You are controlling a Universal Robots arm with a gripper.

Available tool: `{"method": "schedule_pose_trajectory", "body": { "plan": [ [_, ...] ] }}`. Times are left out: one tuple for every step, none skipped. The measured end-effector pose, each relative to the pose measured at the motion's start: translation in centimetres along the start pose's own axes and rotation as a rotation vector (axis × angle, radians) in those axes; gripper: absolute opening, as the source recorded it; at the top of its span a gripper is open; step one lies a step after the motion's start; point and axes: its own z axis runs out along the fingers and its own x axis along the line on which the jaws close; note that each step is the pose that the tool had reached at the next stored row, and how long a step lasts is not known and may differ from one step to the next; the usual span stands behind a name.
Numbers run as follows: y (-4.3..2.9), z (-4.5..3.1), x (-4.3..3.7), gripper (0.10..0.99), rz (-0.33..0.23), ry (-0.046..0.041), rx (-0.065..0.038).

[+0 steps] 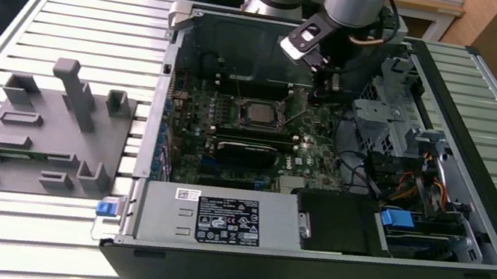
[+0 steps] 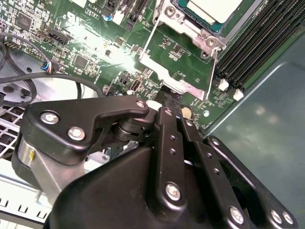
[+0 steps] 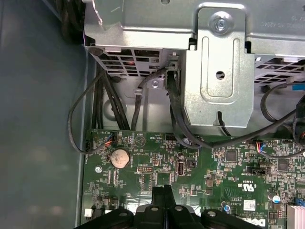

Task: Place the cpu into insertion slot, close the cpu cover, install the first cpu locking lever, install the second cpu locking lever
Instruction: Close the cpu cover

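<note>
The cpu (image 1: 258,113), a silvery-grey square, lies in the insertion slot (image 1: 238,107) on the green board inside the open computer case. In the second wrist view the cpu (image 2: 212,8) sits in the slot (image 2: 206,33). There the cpu cover (image 2: 188,85), a thin silvery frame, is swung open off the slot towards my fingers, with green board showing through its cut-out. Thin wire levers (image 2: 148,40) run along its sides. My gripper (image 1: 321,97) hangs just to the exterior view's right of the slot. The gripper (image 2: 172,106) (image 3: 164,190) is shut, its tips next to the cover's free edge.
A grey fixture with pegs (image 1: 53,129) stands on the slatted table at the exterior view's left. A power supply (image 1: 215,217) fills the case's near side. Black memory slots (image 2: 252,43), a metal drive cage (image 3: 219,71), loose black cables (image 3: 102,102) and the case wall (image 2: 267,124) crowd the gripper.
</note>
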Motion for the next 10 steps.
{"method": "schedule_pose_trajectory", "body": {
  "plan": [
    [-0.05,0.0,0.0,0.106,0.0,0.0,0.0],
    [-0.12,-0.01,0.01,0.106,0.0,0.0,0.0],
    [-0.19,-0.01,0.01,0.106,0.0,0.0,0.0],
    [-0.27,-0.01,0.01,0.106,0.0,0.0,0.0],
    [-0.36,-0.01,0.01,0.106,0.0,0.0,0.0],
    [-0.45,-0.02,0.01,0.106,0.0,0.0,0.0],
    [-0.54,-0.02,0.02,0.106,0.0,0.0,0.0],
    [-0.63,-0.03,0.02,0.106,0.0,0.0,0.0],
    [-0.72,-0.03,0.02,0.106,0.0,0.0,0.0],
    [-0.81,-0.03,0.02,0.106,0.0,0.0,0.0]
  ]
}}
